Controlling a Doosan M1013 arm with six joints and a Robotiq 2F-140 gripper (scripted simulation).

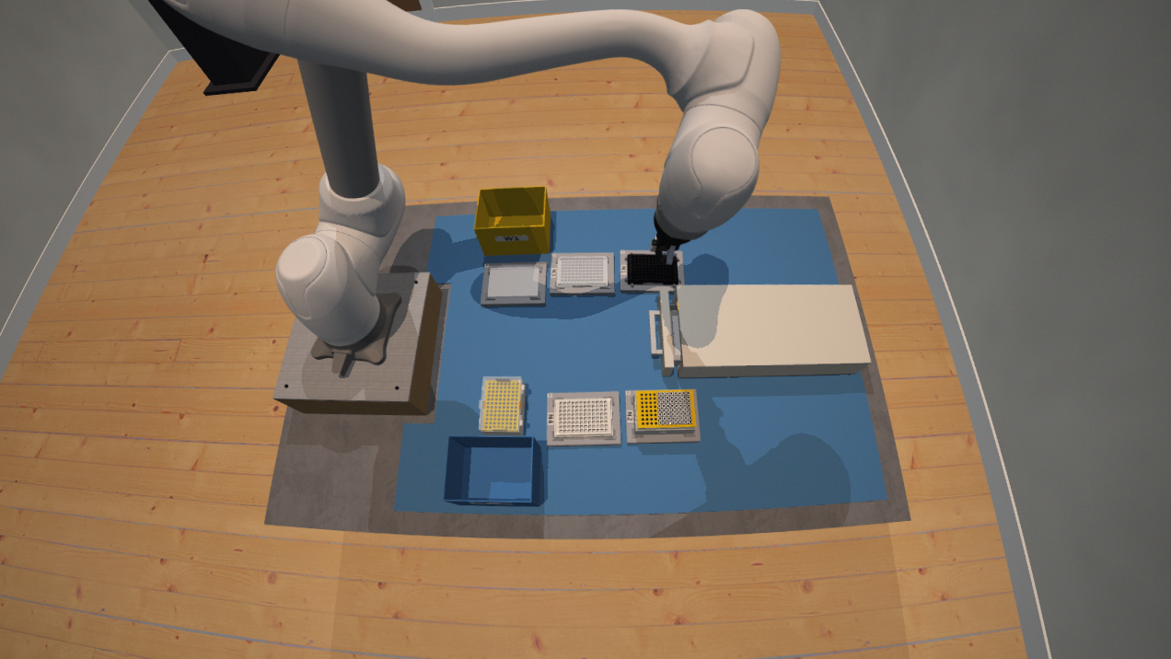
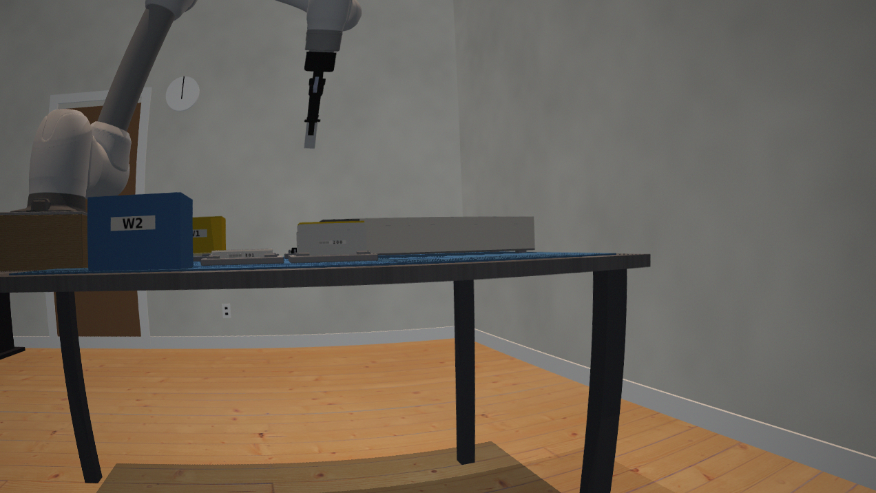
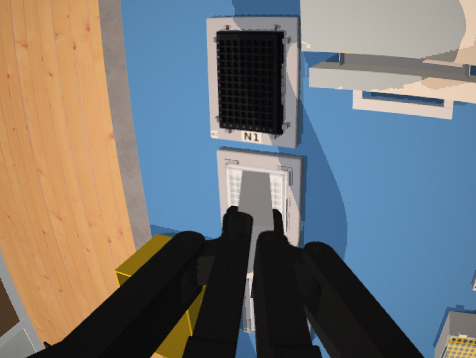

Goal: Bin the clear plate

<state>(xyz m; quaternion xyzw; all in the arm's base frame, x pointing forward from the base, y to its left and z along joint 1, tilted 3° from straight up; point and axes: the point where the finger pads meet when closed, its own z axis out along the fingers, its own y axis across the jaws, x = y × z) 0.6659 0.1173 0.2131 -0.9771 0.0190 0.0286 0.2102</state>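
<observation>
The clear plate (image 1: pixel 583 271) (image 3: pixel 232 190) sits in the work nest N3 (image 1: pixel 583 291) (image 3: pixel 296 200), between the black plate's nest and a nest bearing a flat pale piece. The yellow bin W1 (image 1: pixel 489 242) (image 2: pixel 215 235) (image 3: pixel 150 255) stands upright behind them, at the back left of the mat in the top view. My gripper (image 1: pixel 670 255) (image 2: pixel 310 145) (image 3: pixel 253 193) is shut and empty, its pale finger pads together. It hangs high above the bench, pointing down. In the wrist view its fingers cover much of the clear plate.
A black plate (image 1: pixel 651 269) (image 3: pixel 250 82) sits in N1. A large pale box (image 1: pixel 770 323) (image 2: pixel 453 233) with a front handle stands at the right. The blue bin W2 (image 2: pixel 140 250), a yellow-dotted rack (image 1: pixel 501 405) and nests N4 (image 1: pixel 583 442) and N2 (image 1: pixel 664 437) stand along the front.
</observation>
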